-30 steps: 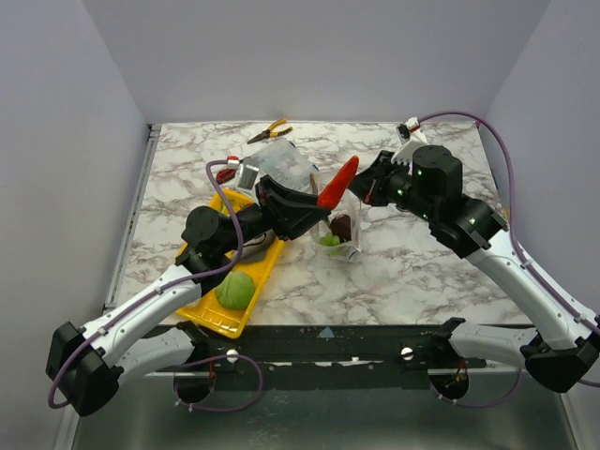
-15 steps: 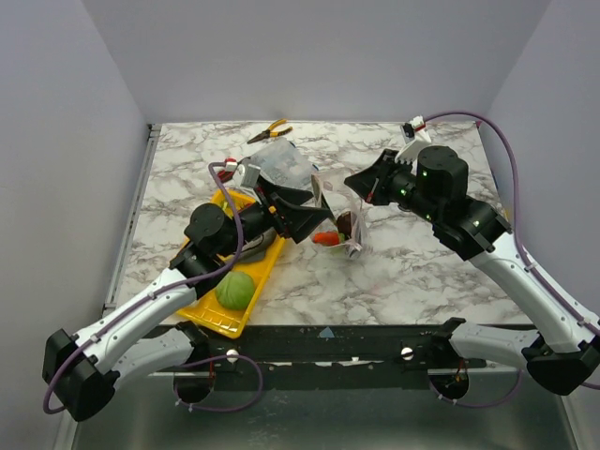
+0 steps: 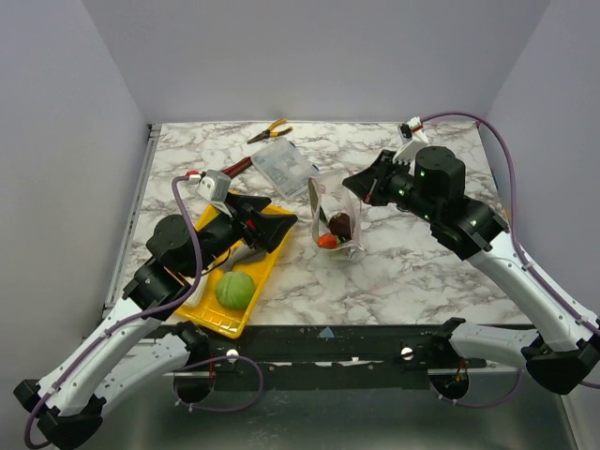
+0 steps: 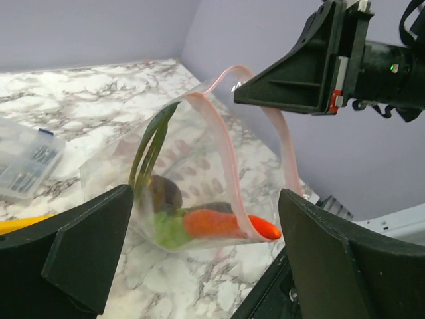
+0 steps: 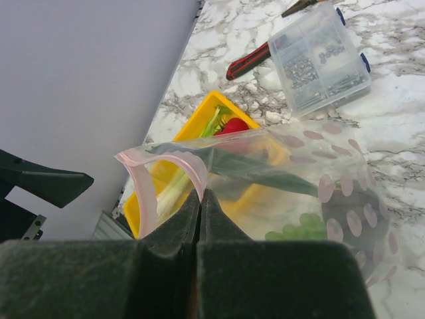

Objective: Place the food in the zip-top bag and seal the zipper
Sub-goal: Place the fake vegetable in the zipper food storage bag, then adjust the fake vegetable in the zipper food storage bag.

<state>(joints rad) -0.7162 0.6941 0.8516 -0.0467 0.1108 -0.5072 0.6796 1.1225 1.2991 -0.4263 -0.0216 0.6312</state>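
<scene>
So, the clear, pink-dotted zip-top bag (image 3: 336,220) is held up mid-table, its pink zipper (image 5: 137,183) and open mouth facing sideways toward the table's front edge, its rim pinched between the right gripper's (image 3: 354,187) closed jaws. A dark brown ball (image 4: 163,193), a red-orange piece (image 4: 212,222) and leafy greens (image 4: 149,143) are seen inside. The green cabbage (image 3: 235,289) is seen in the yellow tray (image 3: 211,319). The left gripper (image 3: 277,230) is held over that tray, jaws spread wide, nothing gripped.

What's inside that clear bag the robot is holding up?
Inside the zip-top bag: a long orange-red vegetable, a dark brown ball, something light green and a tall leafy stalk. Whatever lies beneath them at the bottom is covered.
</scene>
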